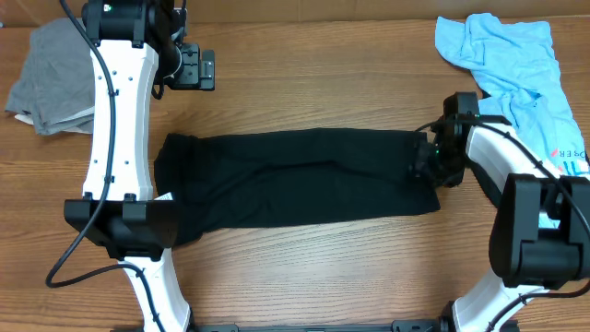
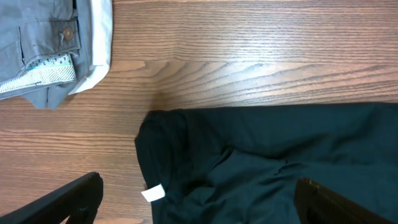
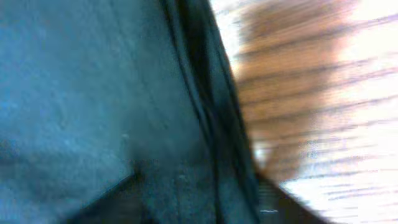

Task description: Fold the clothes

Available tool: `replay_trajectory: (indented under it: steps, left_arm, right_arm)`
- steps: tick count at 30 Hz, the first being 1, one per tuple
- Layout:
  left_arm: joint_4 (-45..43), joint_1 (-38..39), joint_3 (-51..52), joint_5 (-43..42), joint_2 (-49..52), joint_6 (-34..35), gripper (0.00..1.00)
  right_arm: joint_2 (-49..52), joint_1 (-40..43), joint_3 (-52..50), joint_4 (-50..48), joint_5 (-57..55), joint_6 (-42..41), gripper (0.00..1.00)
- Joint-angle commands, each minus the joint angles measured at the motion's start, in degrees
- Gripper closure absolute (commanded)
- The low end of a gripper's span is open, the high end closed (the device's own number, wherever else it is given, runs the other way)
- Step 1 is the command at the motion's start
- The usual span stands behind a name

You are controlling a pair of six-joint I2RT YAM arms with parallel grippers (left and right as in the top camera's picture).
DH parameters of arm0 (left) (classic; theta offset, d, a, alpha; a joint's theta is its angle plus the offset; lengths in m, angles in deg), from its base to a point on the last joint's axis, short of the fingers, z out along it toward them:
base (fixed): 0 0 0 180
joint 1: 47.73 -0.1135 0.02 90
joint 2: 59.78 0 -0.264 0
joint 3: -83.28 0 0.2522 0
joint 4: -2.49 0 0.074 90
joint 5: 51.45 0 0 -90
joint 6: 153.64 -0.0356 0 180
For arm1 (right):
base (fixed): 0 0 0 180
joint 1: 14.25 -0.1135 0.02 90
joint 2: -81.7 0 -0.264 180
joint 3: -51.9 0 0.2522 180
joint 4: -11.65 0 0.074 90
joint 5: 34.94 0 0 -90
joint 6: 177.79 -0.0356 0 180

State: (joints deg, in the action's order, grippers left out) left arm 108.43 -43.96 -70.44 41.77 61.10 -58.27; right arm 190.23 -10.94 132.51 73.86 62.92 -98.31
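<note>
The right claw point(image 1: 426, 159) straddles the right edge of the black T-shirt point(image 1: 295, 180); grip unclear.

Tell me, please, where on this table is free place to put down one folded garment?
Largest bare wood: the far strip between left gripper and light-blue garment, above the black garment. Also the near strip below it, along the front edge. Crowded: right side, where right gripper sits at the cloth's end; the grey garment fills the far-left corner.

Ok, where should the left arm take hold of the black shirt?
Probably its left end, near the white tag, left gripper coming down from the left side. The black shirt lies flat as a long strip, and that end edge is free on bare table.
</note>
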Motion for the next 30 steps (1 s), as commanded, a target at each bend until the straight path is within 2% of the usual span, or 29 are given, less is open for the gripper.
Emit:
replay_trajectory:
  steps: [1, 2, 8, 19, 24, 30]
  left_arm:
    - [0.13, 0.42, -0.66, -0.02, -0.57, -1.57, 0.00]
    - [0.11, 0.42, -0.66, -0.02, -0.57, -1.57, 0.00]
    - [-0.33, 0.39, -0.66, 1.38, -0.57, -1.55, 0.00]
    - [-0.98, 0.31, -0.66, 6.43, -0.57, -1.55, 0.00]
    - [-1.18, 0.31, -0.66, 6.38, -0.55, -1.53, 0.00]
    - [-1.62, 0.26, -0.66, 6.16, -0.24, -1.05, 0.00]
  right_arm:
    - [-0.02, 0.20, -3.41, -0.33, 1.46, -0.26, 0.91]
    - [-0.04, 0.37, -3.41, -0.13, 1.44, -0.96, 0.96]
    - [-0.15, 3.58, -0.76, 1.46, 1.55, -2.99, 0.96]
    - [-0.22, 10.93, 22.51, 23.32, 1.79, -1.84, 0.96]
    - [-0.83, 8.55, 25.16, 26.29, 3.41, 0.57, 0.96]
    - [-0.96, -0.37, 25.16, 26.86, 4.22, 0.50, 0.96]
